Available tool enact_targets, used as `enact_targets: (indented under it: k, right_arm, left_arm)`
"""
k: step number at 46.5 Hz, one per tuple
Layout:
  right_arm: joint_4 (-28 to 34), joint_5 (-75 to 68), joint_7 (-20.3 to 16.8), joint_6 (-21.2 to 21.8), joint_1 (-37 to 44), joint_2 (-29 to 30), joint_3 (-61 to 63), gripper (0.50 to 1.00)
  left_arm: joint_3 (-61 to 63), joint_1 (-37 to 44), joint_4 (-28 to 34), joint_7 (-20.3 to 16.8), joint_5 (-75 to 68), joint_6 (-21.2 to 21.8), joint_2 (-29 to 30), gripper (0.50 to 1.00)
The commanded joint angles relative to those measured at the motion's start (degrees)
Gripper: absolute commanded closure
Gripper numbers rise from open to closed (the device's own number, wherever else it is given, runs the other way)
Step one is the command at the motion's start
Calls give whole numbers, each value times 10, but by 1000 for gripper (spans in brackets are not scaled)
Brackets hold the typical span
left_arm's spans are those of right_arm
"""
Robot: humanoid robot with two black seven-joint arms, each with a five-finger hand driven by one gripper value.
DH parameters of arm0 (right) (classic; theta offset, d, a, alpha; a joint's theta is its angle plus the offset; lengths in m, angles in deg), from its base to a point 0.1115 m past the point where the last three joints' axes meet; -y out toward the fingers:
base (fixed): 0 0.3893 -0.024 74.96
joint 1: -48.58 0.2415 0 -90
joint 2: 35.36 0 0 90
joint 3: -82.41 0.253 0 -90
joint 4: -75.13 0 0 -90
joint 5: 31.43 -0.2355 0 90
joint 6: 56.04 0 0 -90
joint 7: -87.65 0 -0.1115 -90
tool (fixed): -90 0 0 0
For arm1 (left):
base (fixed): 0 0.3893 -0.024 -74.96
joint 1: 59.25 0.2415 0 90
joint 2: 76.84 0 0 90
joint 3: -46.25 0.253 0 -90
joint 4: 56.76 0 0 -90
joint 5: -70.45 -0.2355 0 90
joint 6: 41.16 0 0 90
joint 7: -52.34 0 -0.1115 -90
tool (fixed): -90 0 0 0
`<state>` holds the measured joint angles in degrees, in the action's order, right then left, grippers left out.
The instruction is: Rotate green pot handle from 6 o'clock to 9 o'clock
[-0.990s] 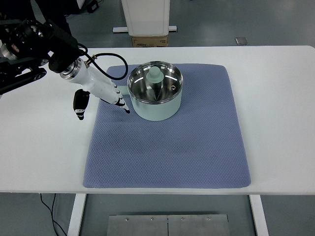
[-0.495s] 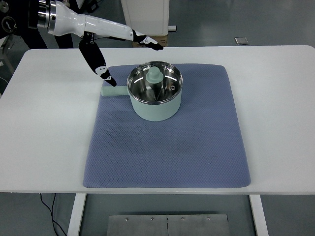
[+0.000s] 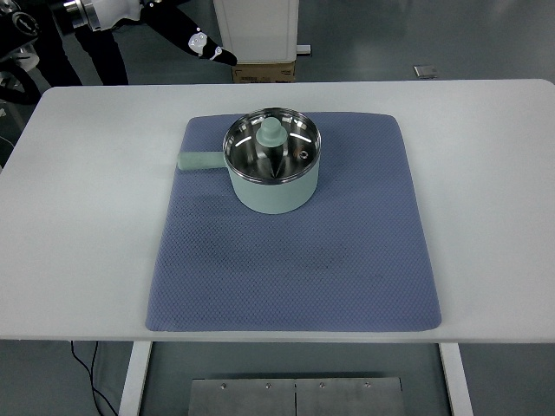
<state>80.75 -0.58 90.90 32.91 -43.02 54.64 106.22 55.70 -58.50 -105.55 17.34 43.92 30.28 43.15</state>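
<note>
Left hand at the top-left corner, well clear of the table; black-tipped white fingers look extended and loose, holding nothing; right hand not visible. Pale green lidded saucepan with steel rim sits upright on the blue-grey quilted mat, stubby green handle pointing left, so 9 o'clock appears reached. Judged rigid, moderately heavy, smooth; the handle is the best hold.
</note>
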Motion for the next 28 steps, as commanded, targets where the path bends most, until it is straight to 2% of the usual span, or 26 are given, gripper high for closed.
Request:
enact_targets:
  k: [1, 8, 18, 28]
  right_arm:
    - [1, 0, 0, 0, 0, 0, 0, 500]
    - [-1, 0, 0, 0, 0, 0, 0, 500]
    - [-1, 0, 0, 0, -1, 0, 0, 500]
    - [-1, 0, 0, 0, -1, 0, 0, 500]
  left_arm:
    - [-6, 29, 30, 0, 207, 25, -7, 500]
    - [-29, 92, 114, 0, 317, 28, -55, 500]
    - [-90, 162, 180, 0, 384, 31, -101, 500]
    - [-203, 233, 194, 0, 405, 45, -139, 500]
